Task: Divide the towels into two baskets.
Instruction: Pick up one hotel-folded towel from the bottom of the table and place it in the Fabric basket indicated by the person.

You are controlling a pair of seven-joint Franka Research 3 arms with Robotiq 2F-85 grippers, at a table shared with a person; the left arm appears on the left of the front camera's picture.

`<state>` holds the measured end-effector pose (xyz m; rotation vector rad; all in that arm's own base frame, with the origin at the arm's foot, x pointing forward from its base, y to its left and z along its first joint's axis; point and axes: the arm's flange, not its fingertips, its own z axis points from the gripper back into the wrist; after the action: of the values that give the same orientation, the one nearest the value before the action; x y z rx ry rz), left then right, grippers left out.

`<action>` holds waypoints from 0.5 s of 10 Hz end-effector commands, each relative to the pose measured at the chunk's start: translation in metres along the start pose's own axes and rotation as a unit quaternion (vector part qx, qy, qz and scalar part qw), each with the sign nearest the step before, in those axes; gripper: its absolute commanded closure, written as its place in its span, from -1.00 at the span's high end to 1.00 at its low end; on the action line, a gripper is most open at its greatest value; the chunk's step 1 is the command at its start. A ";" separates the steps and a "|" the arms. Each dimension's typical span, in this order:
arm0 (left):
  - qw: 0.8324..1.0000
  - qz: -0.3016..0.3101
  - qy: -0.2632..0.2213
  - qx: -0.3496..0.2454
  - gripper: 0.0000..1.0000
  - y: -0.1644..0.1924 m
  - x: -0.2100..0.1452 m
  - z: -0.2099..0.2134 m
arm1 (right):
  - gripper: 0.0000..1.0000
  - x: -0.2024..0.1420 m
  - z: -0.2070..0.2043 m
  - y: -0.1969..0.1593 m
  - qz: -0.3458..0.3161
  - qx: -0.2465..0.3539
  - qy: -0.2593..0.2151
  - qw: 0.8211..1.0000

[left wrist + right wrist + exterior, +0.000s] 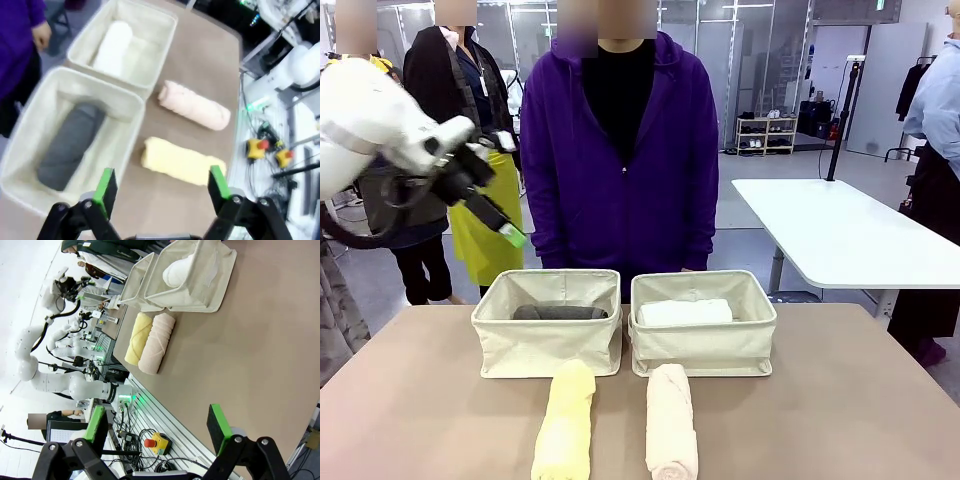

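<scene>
The brown tabletop spans the foreground. A person in a purple hooded jacket stands at its far edge. Behind, at the left, a second person wears a yellow apron. A white table stands to the right, well apart from the brown one. A low shelving rack sits farther back. Two yellow emergency-stop boxes with red buttons lie just off the tabletop's edge.
</scene>
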<state>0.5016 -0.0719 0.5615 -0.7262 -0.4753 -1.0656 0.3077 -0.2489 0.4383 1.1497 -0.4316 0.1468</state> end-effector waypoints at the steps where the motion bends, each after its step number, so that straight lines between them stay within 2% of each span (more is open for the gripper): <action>1: 0.993 0.095 -0.059 -0.023 0.84 -0.025 -0.073 0.050 | 1.00 -0.002 0.001 0.004 0.004 -0.003 0.005 1.000; 2: 0.988 0.125 -0.084 -0.028 0.84 -0.040 -0.109 0.080 | 1.00 -0.002 0.001 0.004 0.004 -0.003 0.005 1.000; 3: 0.980 0.147 -0.130 -0.016 0.84 -0.048 -0.147 0.109 | 1.00 -0.002 0.001 0.004 0.004 -0.003 0.005 1.000; 5: 0.955 0.195 -0.222 -0.007 0.84 -0.055 -0.242 0.161 | 1.00 -0.002 0.001 0.004 0.004 -0.003 0.005 1.000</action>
<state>0.3550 0.1577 0.5343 -0.9883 -0.6028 -0.6034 0.3076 -0.2490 0.4383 1.1494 -0.4316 0.1462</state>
